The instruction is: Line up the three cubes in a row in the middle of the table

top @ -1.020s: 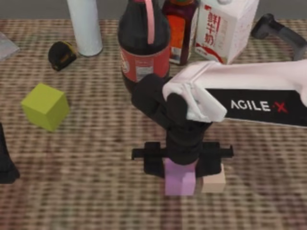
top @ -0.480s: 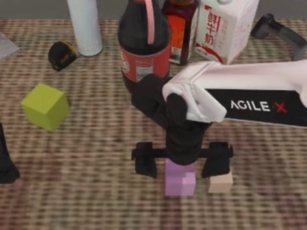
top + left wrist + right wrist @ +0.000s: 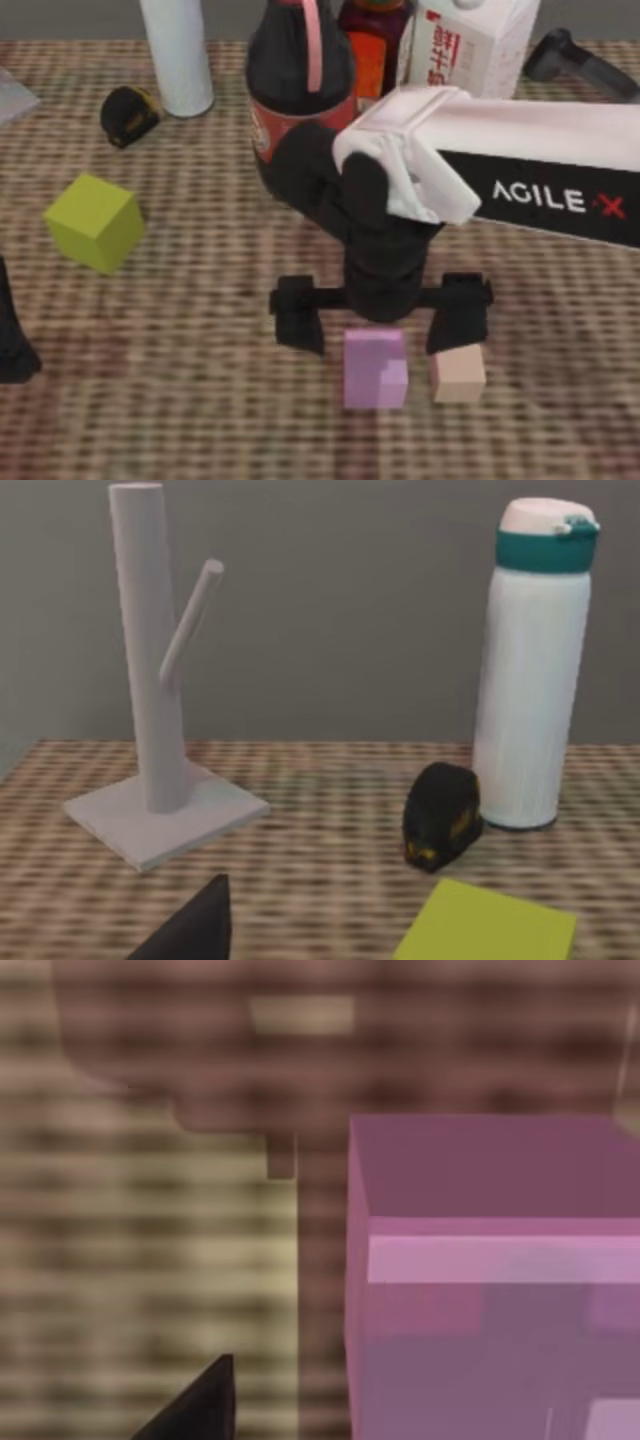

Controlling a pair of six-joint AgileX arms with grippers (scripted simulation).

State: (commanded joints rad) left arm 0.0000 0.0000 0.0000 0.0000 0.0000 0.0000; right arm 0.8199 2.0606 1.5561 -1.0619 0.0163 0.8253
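The pink cube (image 3: 375, 368) rests on the table (image 3: 180, 400) near the middle front, and the small peach cube (image 3: 458, 375) sits just to its right with a narrow gap. My right gripper (image 3: 380, 322) hovers open just behind and above the pink cube, with one finger out to each side and nothing held. The right wrist view shows the pink cube (image 3: 490, 1280) close up beside one dark fingertip (image 3: 205, 1405). The large yellow-green cube (image 3: 95, 222) stands alone at the left, and its corner (image 3: 490, 930) shows in the left wrist view. My left gripper (image 3: 12, 345) is parked at the left edge.
Along the back stand a white bottle (image 3: 180, 55), a cola bottle (image 3: 300, 90), an orange bottle (image 3: 375, 60) and a milk carton (image 3: 470, 55). A black-and-yellow tape measure (image 3: 130, 112) lies behind the yellow-green cube. A white peg stand (image 3: 150, 730) shows in the left wrist view.
My right gripper opened, let go of the pink cube and drew up and back. The pink cube stayed on the table beside the peach one. The left arm has not moved.
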